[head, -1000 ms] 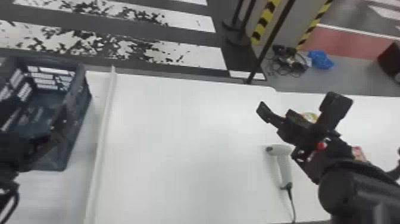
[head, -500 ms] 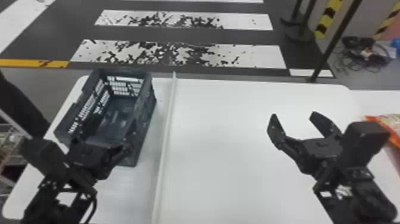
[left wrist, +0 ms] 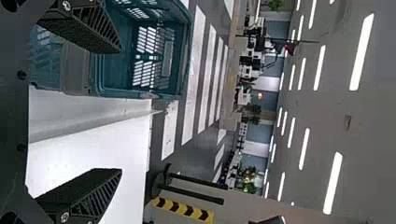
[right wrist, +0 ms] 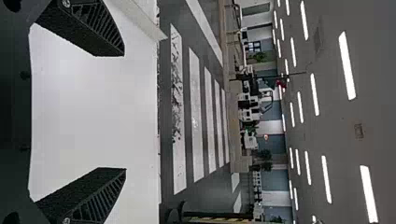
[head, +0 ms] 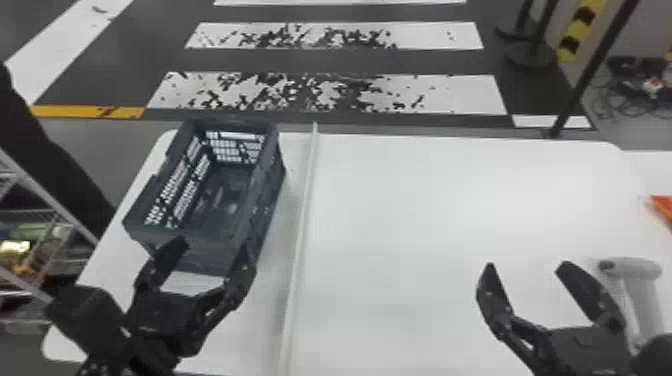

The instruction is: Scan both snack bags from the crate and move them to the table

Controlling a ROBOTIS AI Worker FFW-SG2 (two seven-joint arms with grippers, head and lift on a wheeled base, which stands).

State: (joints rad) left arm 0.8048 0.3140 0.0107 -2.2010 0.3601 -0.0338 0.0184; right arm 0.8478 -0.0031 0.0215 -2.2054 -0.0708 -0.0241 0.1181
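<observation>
My left gripper is open at the near end of the dark crate, its fingers apart over the crate's near wall. The crate's floor is bare in the head view. In the left wrist view my left gripper stands open, with the crate beyond one finger. My right gripper is open above the right part of the white table, nothing between its fingers; the right wrist view shows the same gripper open. The grey scanner stands just right of it.
A pale raised strip runs along the table between the crate and the right side. At the right edge an orange packet is partly cut off. A wire shelf stands at the left, and a black post rises behind the table.
The head view has swung to the left, bringing the whole crate and left gripper into sight. The right gripper's fingers now point away, up the table, instead of toward the upper left.
</observation>
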